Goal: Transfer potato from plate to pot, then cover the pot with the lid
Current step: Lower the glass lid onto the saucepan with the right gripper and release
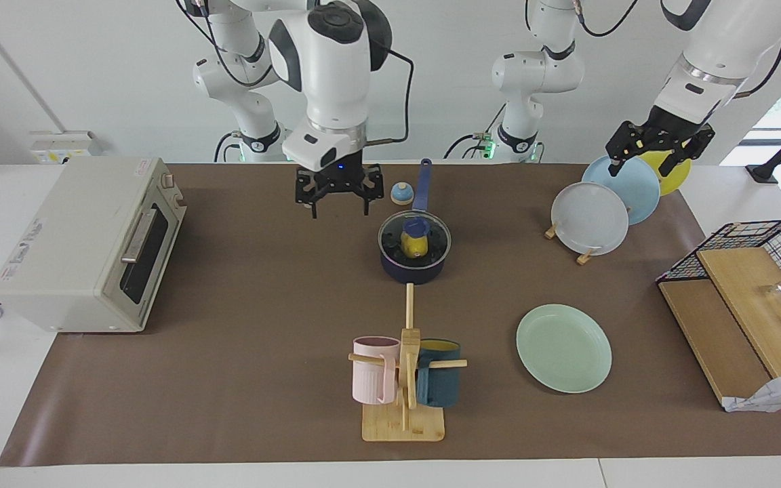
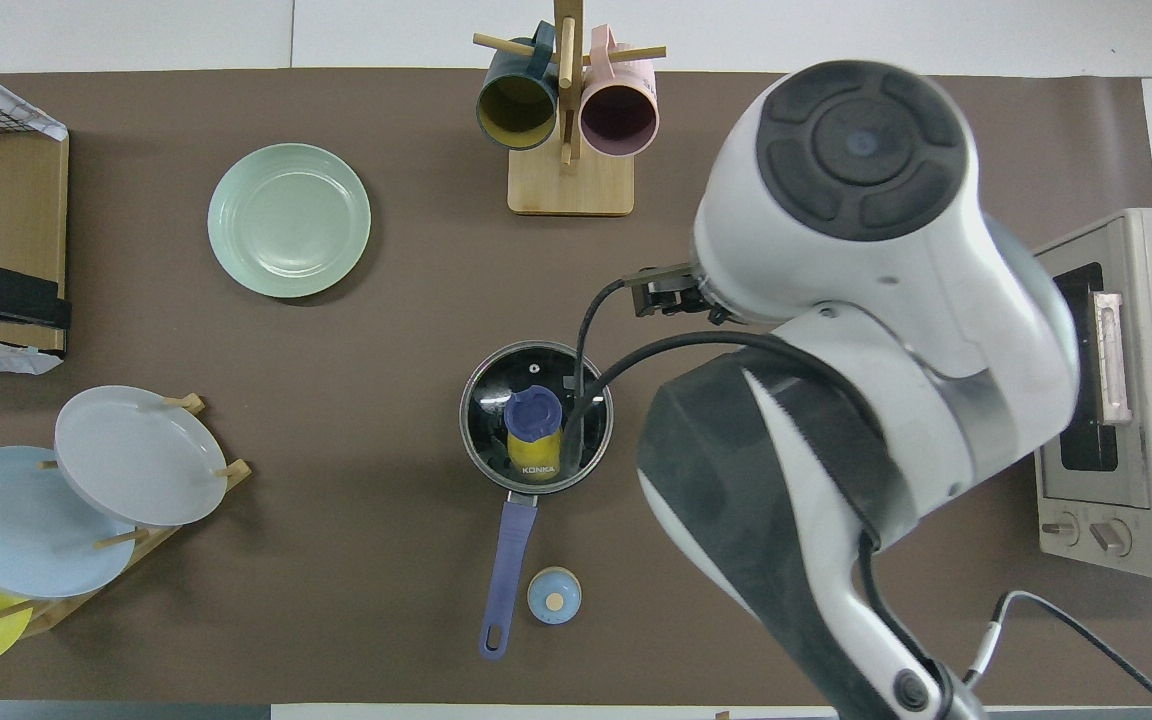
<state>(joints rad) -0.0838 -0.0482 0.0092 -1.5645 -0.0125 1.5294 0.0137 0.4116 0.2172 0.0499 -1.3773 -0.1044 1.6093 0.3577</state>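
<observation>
Potato (image 1: 415,245) in pot (image 1: 414,266), glass lid (image 1: 414,236) seated. Keep right gripper (image 1: 333,196), fingers spread, clear of pot handle. Left gripper (image 1: 649,160) waits over plate rack, fingers spread.

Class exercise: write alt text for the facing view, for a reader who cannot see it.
The glass lid sits on the navy pot with the yellow potato inside; the mint-green plate lies bare. The right gripper hangs open above the table beside the pot; the left gripper waits over the plate rack.
</observation>
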